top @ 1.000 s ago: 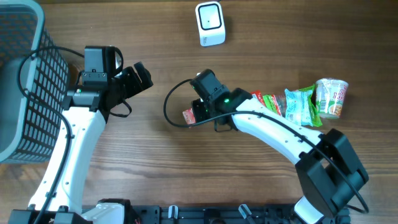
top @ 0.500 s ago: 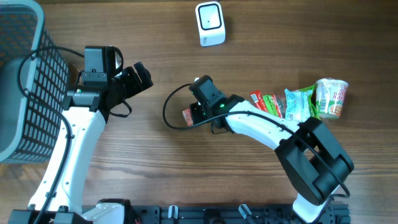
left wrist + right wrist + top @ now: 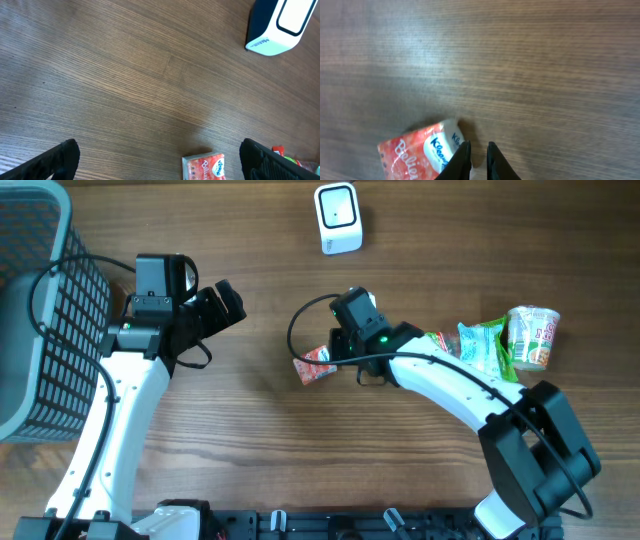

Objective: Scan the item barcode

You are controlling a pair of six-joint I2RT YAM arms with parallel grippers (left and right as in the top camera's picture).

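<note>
Wooden table (image 3: 250,440): right hand (image 3: 477,155) nearly shut beside the tissue pack (image 3: 415,152); left hand (image 3: 160,157) spread wide.

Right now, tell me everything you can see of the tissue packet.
The tissue packet is a small soft plastic pack, red-orange with a white Kleenex label, lying askew on the wooden table. The right gripper, nearly shut, is at its corner; it is not pinching the wrap. No barcode shows.
</note>
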